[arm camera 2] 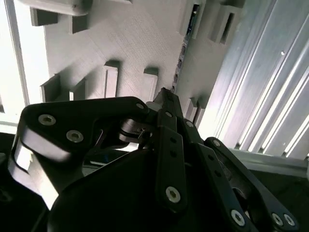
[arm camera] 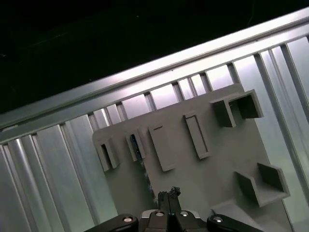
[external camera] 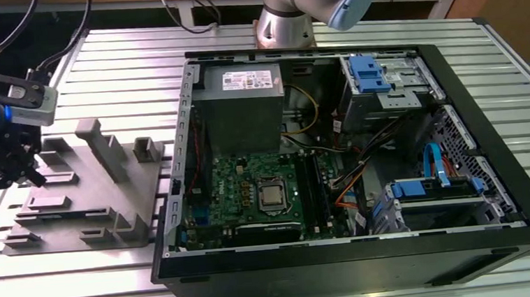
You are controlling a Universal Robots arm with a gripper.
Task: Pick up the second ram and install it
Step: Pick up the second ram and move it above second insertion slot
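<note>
The second ram (arm camera 2: pixel 185 43) stands on its long edge in a slot of the grey plastic block (arm camera 2: pixel 130 43), seen end-on as a thin dark strip. It also shows as a dark sliver (arm camera: pixel 136 147) in the first wrist view. My gripper (arm camera 2: pixel 165 94) sits right at the near end of that strip with its tips drawn close together on it, the same in the first wrist view (arm camera: pixel 169 193). In the exterior view my gripper (external camera: pixel 26 176) hangs low over the block's (external camera: pixel 92 202) side at the exterior view's left. The green motherboard's memory slots (external camera: pixel 312 187) lie inside the open case.
The open black computer case (external camera: pixel 492 195) fills the exterior view's right, holding a grey power-supply box (external camera: pixel 239 108), the processor (external camera: pixel 270 196), cables and blue drive brackets (external camera: pixel 370 74). The block has several upright posts (external camera: pixel 106 149). The ribbed metal table (external camera: pixel 119 60) lies beneath everything.
</note>
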